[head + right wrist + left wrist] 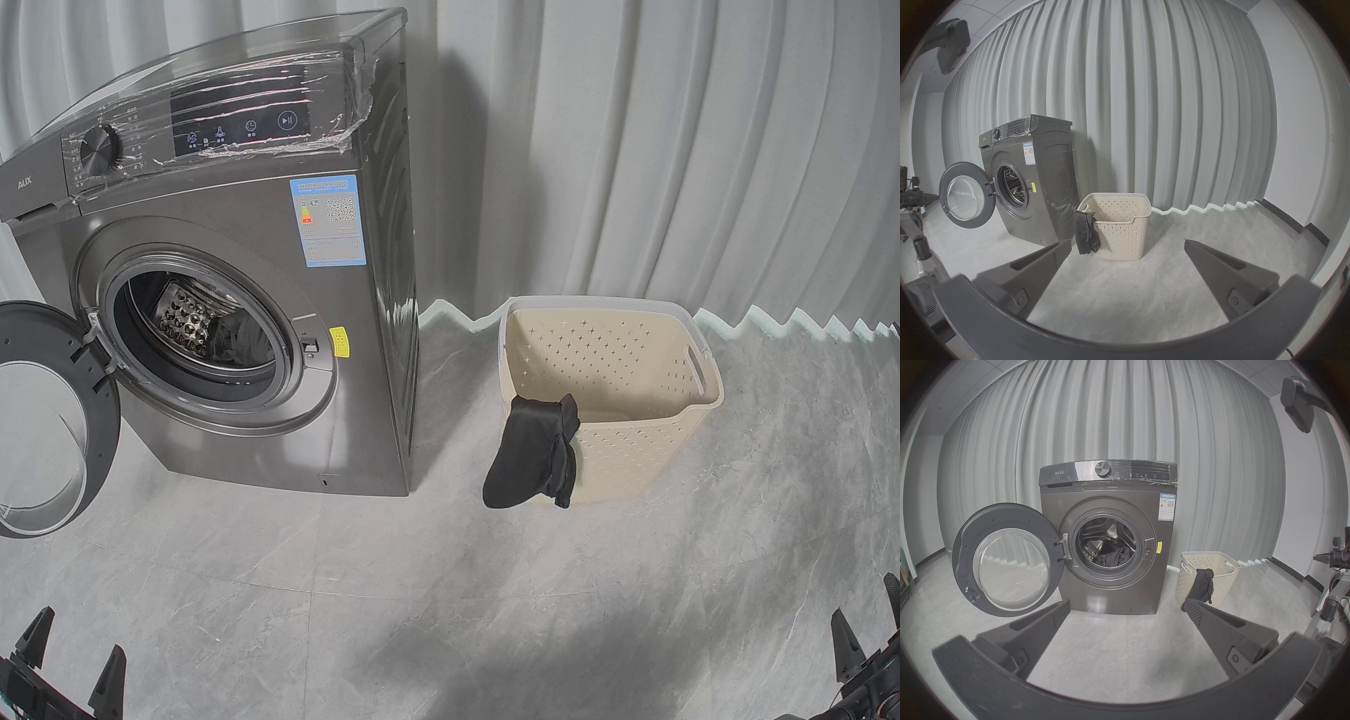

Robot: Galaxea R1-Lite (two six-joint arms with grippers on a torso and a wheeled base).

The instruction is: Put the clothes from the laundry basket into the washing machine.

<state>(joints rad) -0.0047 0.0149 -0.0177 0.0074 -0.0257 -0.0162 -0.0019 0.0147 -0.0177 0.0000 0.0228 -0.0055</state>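
A grey washing machine [281,281] stands on the left with its round door [42,422] swung wide; dark clothes [1113,557] lie inside the drum. To its right sits a cream laundry basket [647,375] with a black garment [532,452] draped over its near rim and hanging outside. My left gripper [70,656] is low at the near left, open and holding nothing. My right gripper [867,628] is low at the near right, also open and holding nothing. Both are well short of the basket, which also appears as the basket [1120,220] in the right wrist view.
Grey stone floor [450,581] spreads between me and both objects. A pleated white curtain [656,141] closes off the back. The open door juts out toward the near left.
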